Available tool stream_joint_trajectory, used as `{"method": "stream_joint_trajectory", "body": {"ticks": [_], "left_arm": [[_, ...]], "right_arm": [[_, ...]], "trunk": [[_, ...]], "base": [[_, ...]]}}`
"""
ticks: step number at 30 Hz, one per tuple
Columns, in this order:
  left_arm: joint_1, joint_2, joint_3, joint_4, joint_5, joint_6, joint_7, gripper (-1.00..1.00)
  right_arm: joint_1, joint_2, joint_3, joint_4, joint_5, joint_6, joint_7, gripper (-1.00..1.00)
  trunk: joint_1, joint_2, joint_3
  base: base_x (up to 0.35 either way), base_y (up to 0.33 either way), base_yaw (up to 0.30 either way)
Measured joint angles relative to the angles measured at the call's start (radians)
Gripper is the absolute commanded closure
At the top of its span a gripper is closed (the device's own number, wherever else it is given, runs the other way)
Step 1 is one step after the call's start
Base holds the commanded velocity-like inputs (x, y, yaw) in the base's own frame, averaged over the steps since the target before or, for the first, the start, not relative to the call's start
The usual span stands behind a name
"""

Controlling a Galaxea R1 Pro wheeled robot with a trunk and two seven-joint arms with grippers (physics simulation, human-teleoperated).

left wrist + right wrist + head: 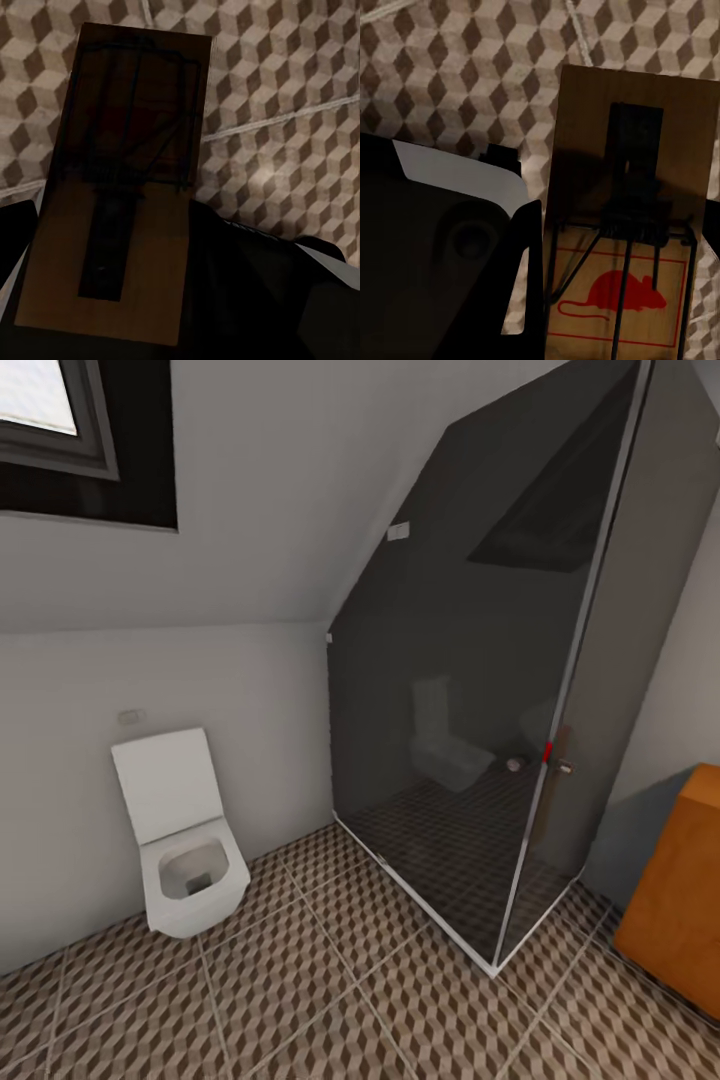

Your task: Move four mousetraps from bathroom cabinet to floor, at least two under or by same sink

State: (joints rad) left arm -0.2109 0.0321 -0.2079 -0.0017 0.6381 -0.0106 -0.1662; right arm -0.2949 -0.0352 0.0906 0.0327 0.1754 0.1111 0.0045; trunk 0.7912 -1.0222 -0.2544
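Note:
In the left wrist view a dark-brown mousetrap with a wire bar sits between the dark fingers of my left gripper, which is shut on it above the cube-patterned bathroom floor. The right wrist view has a second mousetrap, printed with a red mouse, held in my shut right gripper over the same tiles. At the right edge of the head view stands the orange-brown cabinet, its side towards me. The other mousetraps are out of view.
A white toilet hangs on the left wall. A dark glass shower enclosure fills the corner, its white base rail running across the tiled floor. A window is high on the sloped wall.

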Motion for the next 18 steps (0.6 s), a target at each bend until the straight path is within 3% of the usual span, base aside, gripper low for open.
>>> {"method": "stream_joint_trajectory", "body": {"ticks": [18], "left_arm": [[0.000, 0.000, 0.000, 0.000, 0.000, 0.000, 0.000, 1.00]], "right_arm": [[0.000, -0.001, 0.000, 0.000, -0.001, 0.000, 0.000, 1.00]], "trunk": [[0.000, 0.000, 0.000]], "base": [[0.000, 0.000, 0.282]]}}
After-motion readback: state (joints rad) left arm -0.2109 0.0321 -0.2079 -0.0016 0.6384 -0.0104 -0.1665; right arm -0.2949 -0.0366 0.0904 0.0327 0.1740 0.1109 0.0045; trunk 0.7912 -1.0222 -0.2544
